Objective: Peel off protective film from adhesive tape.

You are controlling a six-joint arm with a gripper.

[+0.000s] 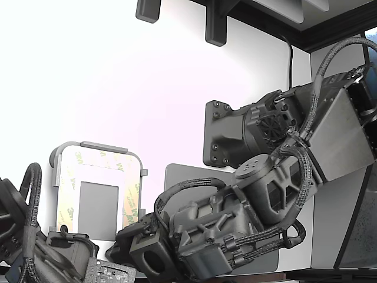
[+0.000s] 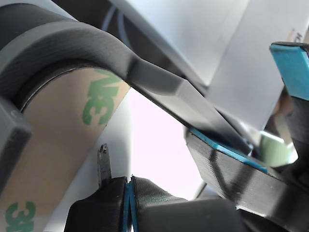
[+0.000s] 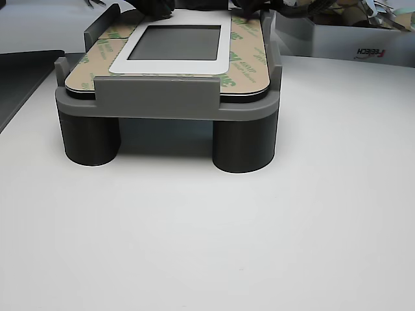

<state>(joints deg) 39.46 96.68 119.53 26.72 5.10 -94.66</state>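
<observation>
The light-grey tray [image 1: 97,145] stands on four legs [image 3: 243,146]. Adhesive tape borders its grey window [image 1: 98,206], covered by peach protective film [image 1: 132,197] with green 3M logos. In the wrist view the film [image 2: 63,140] lies flat under the tray's curved rim [image 2: 96,46]. My gripper [image 2: 129,191] sits right beside it at a corner, its blue pads pressed together, shut. I see no film between them. In the exterior view my gripper [image 1: 123,239] is at the tray's near right corner. A second pair of blue-padded fingers [image 2: 292,67] stands apart nearby.
A second arm [image 1: 35,247] reaches in at the exterior view's lower left, by the tray's other near corner. A plain grey mat [image 1: 177,177] lies right of the tray under my arm. A white box [image 3: 363,45] stands behind the tray, beyond the edge of the white table [image 3: 259,246].
</observation>
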